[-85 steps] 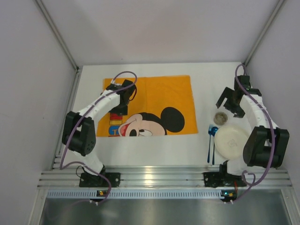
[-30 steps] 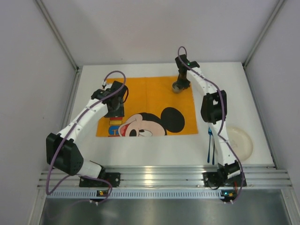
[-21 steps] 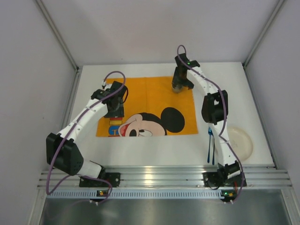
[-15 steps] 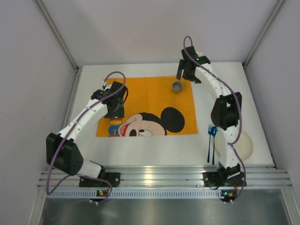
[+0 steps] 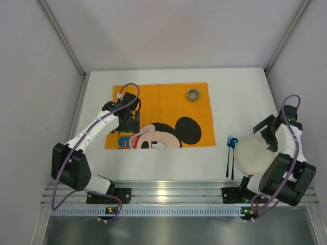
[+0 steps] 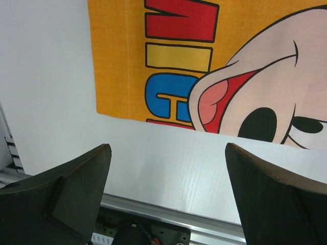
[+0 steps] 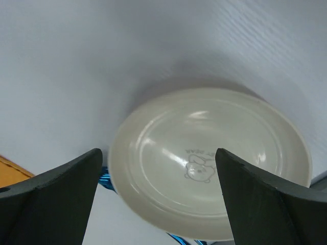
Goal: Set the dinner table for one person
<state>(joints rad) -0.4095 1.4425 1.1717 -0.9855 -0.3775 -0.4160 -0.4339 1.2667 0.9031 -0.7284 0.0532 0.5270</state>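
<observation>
White dinner table; only top view shows cup on placemat; left pincer, right pincer spread; plate near right.

You've got a matt white table, with a faint fine grain up close. Placemat: woven cloth, orange, printed, dull. Plate: cream, smooth, glossy, catching highlights; plastic or ceramic, can't tell. Rail: ribbed bare metal, shiny. Cutlery: glossy blue. Left fingers: matt black, slightly rough.
</observation>
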